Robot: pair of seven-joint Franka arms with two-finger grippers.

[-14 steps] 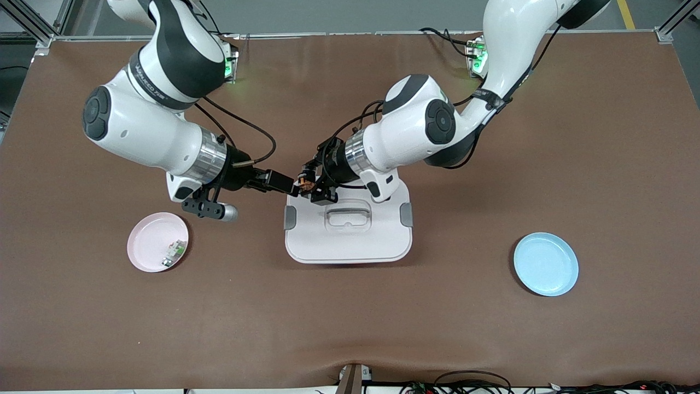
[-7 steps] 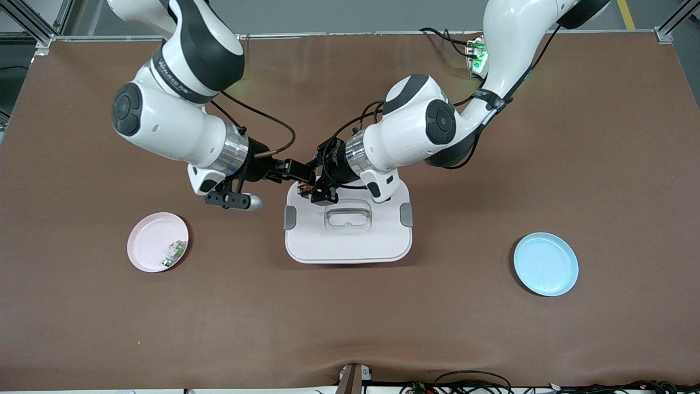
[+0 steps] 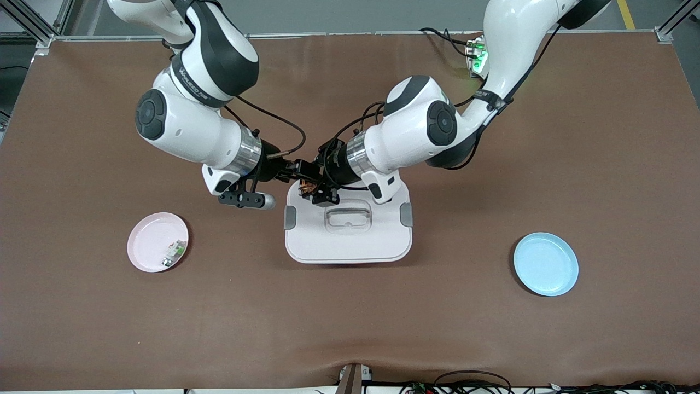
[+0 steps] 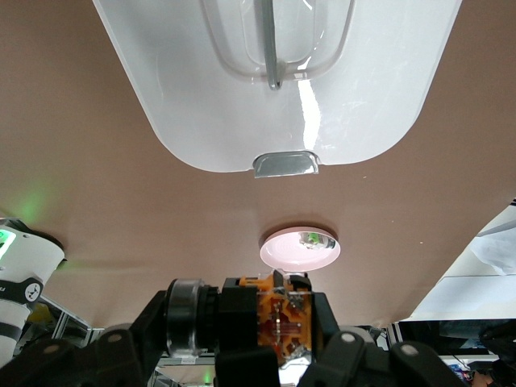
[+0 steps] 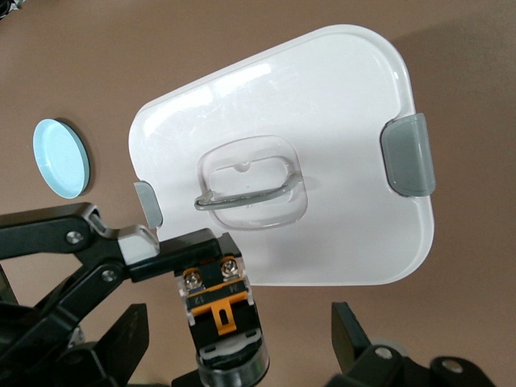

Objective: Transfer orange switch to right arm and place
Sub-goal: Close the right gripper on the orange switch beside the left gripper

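The orange switch point(image 3: 306, 187), a tiny black block with an orange face, is held up over the edge of the white lidded box point(image 3: 350, 243). My left gripper point(image 3: 314, 190) is shut on it. In the left wrist view the switch point(image 4: 278, 318) sits between that gripper's fingers. My right gripper point(image 3: 302, 173) is open, one finger on each side of the switch, neither touching it. In the right wrist view the switch point(image 5: 219, 306) hangs in the wide gap of my right gripper point(image 5: 240, 329), held by the left fingers point(image 5: 161, 251).
A pink plate point(image 3: 150, 241) with a small greenish-white part point(image 3: 174, 251) lies toward the right arm's end of the table. A blue plate point(image 3: 546, 264) lies toward the left arm's end. The white box has a clear handle point(image 3: 346, 214) and grey clips.
My right arm has moved in toward the left gripper, and its open fingers now stand around the switch. The left gripper has barely moved and still holds the switch.
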